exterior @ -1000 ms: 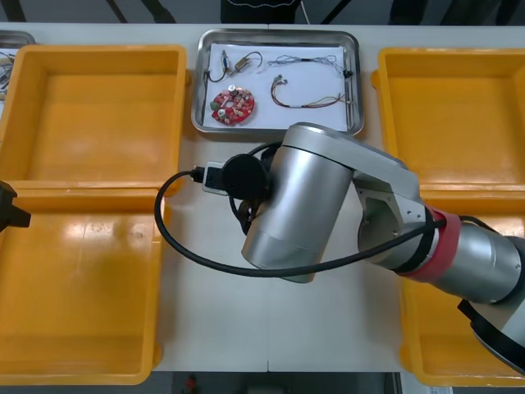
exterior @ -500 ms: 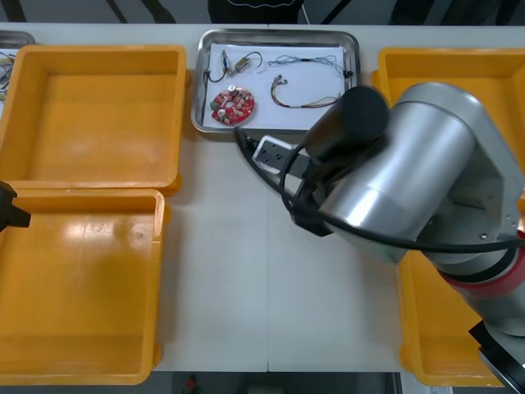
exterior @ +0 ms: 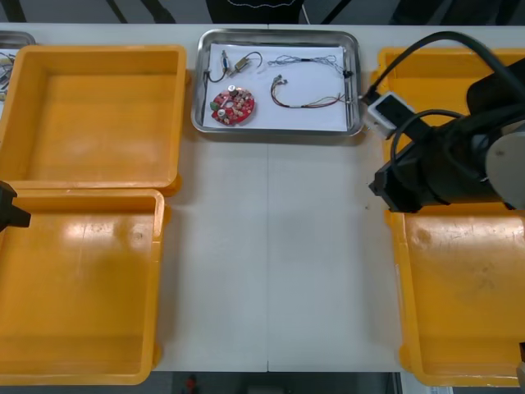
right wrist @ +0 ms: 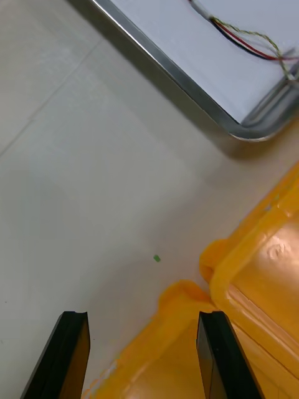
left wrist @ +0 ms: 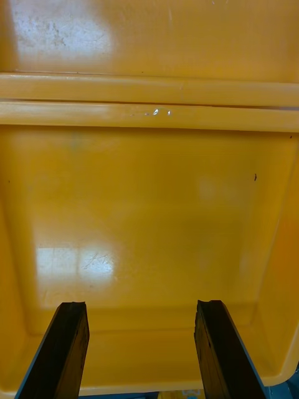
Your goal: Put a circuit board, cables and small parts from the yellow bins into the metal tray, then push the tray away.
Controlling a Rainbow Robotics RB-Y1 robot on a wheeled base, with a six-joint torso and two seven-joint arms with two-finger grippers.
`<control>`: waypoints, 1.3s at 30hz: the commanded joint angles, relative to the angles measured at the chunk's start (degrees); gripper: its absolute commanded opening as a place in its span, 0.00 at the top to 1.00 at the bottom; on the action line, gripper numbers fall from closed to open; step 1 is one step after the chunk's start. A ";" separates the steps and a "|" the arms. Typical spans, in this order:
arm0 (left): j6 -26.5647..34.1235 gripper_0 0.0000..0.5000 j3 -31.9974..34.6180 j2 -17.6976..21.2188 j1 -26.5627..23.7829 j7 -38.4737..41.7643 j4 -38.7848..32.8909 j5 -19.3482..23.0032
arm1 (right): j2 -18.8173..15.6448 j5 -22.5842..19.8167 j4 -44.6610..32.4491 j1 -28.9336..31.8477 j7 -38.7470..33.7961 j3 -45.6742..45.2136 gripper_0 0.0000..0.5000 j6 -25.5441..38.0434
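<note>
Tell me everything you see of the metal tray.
The metal tray is rectangular, shiny steel with a raised rim and white inside. It lies flat at the far middle of the table, between the yellow bins. Inside lie a round red circuit board, a red and yellow cable and two other cables. The open right gripper hovers off its corner, touching nothing.
</note>
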 commanded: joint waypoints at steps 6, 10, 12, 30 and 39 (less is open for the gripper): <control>0.37 0.00 1.36 2.67 0.89 -5.46 -1.63 0.44 | -4.73 -1.85 -2.02 6.44 -4.52 -11.27 0.00 0.17; 0.37 0.00 1.36 2.67 0.89 -5.46 -1.63 0.44 | -5.35 -2.64 -1.84 9.26 -5.23 -15.92 0.00 0.17; 0.37 0.00 1.36 2.67 0.89 -5.46 -1.63 0.44 | -5.35 -2.90 -1.93 10.40 -5.58 -17.95 0.00 0.17; 0.37 0.00 1.36 2.67 0.89 -5.46 -1.63 0.44 | -8.51 -6.07 8.27 15.67 -7.42 -29.20 0.00 0.17; 0.37 0.00 1.36 2.67 0.89 -5.46 -1.63 0.44 | -8.86 -7.03 8.44 15.67 -7.16 -29.81 0.00 0.17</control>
